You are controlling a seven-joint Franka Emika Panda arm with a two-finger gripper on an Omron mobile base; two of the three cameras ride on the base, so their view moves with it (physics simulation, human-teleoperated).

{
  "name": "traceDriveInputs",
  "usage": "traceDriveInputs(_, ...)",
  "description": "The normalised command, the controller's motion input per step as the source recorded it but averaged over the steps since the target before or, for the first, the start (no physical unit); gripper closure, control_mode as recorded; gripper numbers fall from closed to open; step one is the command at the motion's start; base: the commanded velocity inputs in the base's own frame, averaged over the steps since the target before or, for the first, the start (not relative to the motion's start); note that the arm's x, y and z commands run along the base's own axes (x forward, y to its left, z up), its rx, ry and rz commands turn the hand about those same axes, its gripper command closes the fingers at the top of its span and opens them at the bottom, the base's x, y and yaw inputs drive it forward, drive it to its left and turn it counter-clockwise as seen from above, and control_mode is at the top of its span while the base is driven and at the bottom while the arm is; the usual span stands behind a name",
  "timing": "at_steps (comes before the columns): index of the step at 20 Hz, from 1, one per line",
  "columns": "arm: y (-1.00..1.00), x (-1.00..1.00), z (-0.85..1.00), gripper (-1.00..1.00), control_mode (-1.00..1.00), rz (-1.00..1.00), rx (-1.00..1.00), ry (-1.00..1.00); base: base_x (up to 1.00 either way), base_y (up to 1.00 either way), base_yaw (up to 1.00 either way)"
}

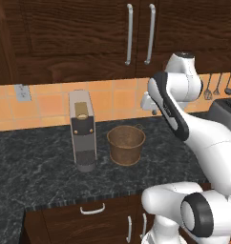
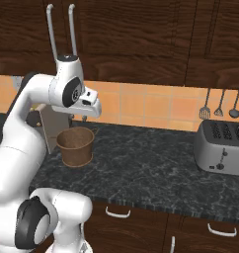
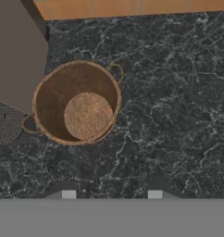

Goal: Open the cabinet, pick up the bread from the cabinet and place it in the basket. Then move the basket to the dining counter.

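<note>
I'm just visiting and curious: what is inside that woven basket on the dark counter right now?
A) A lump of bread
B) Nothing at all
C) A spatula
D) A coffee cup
B: the hand view looks straight down into the basket and shows just its bare woven bottom, and the cabinet doors above stand shut.

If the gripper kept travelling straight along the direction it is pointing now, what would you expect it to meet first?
Most likely the dark granite counter. In the hand view the gripper looks down on bare stone, with the basket off to one side. Depth is hard to judge, so a touch on the basket rim cannot be ruled out.
</note>
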Motion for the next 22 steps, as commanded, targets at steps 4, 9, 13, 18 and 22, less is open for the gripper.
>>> traceDriveInputs(4, 0.00, -0.47, 0.00, -1.00, -1.00, 0.03, 0.00, -0.05, 0.00, 0.00, 0.00)
traceDriveInputs(9, 0.07, -0.43, 0.69, -1.00, -1.00, -0.03, 0.02, -0.39, 0.00, 0.00, 0.00)
traceDriveInputs(13, 0.00, -0.01, 0.93, -1.00, -1.00, -0.01, 0.01, -0.44, 0.00, 0.00, 0.00)
traceDriveInputs(18, 0.01, 0.00, 1.00, -1.00, -1.00, -0.08, 0.00, -0.37, 0.00, 0.00, 0.00)
traceDriveInputs(22, 0.01, 0.06, 0.73, -1.00, -1.00, -0.05, 0.00, -0.09, 0.00, 0.00, 0.00)
